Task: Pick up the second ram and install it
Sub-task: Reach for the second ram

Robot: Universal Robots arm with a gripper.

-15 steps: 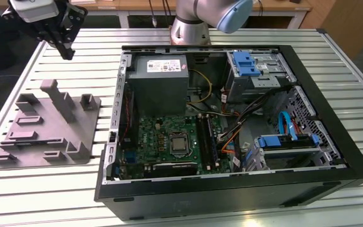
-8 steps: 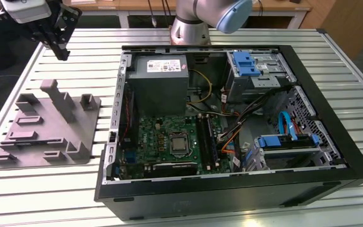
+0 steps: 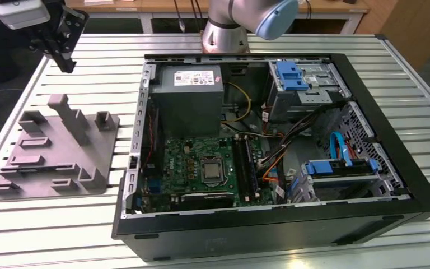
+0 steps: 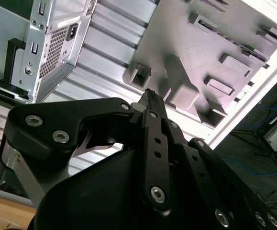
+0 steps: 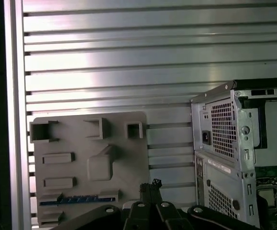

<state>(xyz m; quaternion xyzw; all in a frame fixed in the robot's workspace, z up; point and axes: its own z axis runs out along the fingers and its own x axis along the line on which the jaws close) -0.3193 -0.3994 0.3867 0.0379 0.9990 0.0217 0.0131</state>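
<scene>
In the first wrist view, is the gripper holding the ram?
No: the ram lies in the grey tray, apart from the gripper.

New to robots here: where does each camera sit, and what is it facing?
Exterior view: off the arm, high up, looking down on the open computer case, grey tray, arm and gripper.
First wrist view: on the wrist, facing down past the gripper at tray and case.
Second wrist view: on the wrist, looking along the gripper toward the tray.
All three share gripper, tray and case.
</scene>
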